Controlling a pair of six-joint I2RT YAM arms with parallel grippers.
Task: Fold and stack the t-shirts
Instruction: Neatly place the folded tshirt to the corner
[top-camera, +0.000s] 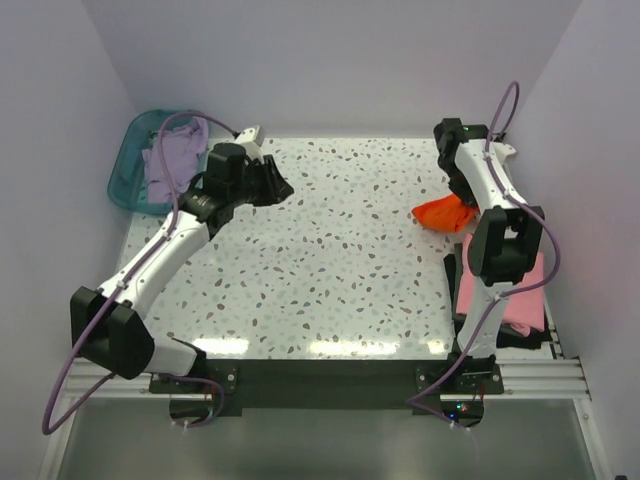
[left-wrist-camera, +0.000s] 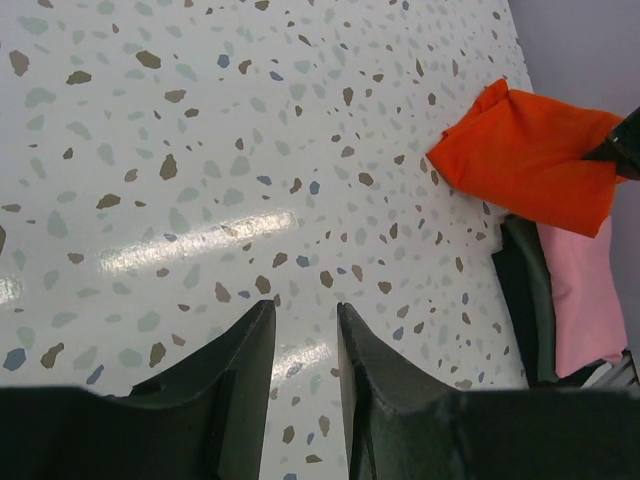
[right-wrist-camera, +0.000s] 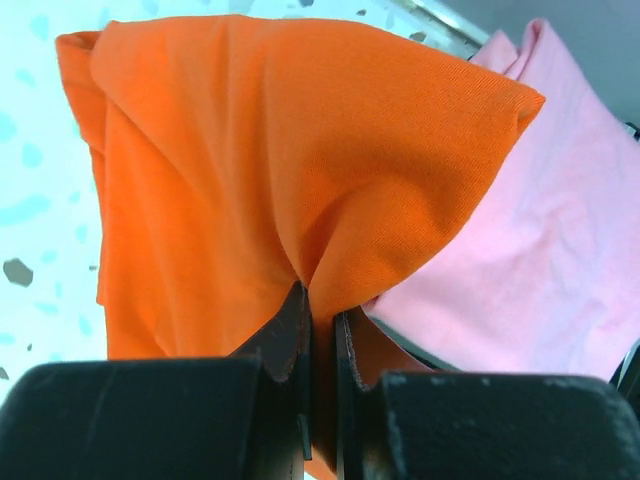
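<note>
The orange-red t-shirt (top-camera: 443, 213) is folded and hangs from my right gripper (top-camera: 462, 196), which is shut on its cloth (right-wrist-camera: 300, 180) above the table's right side. The light pink t-shirt (top-camera: 505, 285) lies folded on dark folded clothes at the right edge, partly under the right arm; it also shows in the right wrist view (right-wrist-camera: 540, 230) and the left wrist view (left-wrist-camera: 580, 300). The pale lavender t-shirt (top-camera: 172, 160) lies crumpled in the teal basket. My left gripper (top-camera: 283, 186) is open and empty over the table's back middle. The orange shirt shows in the left wrist view (left-wrist-camera: 535, 155).
The teal plastic basket (top-camera: 126, 165) stands at the far left corner. Dark folded clothes lie under the pink shirt at the right edge. White walls close in the speckled table (top-camera: 330, 260) at the back and both sides.
</note>
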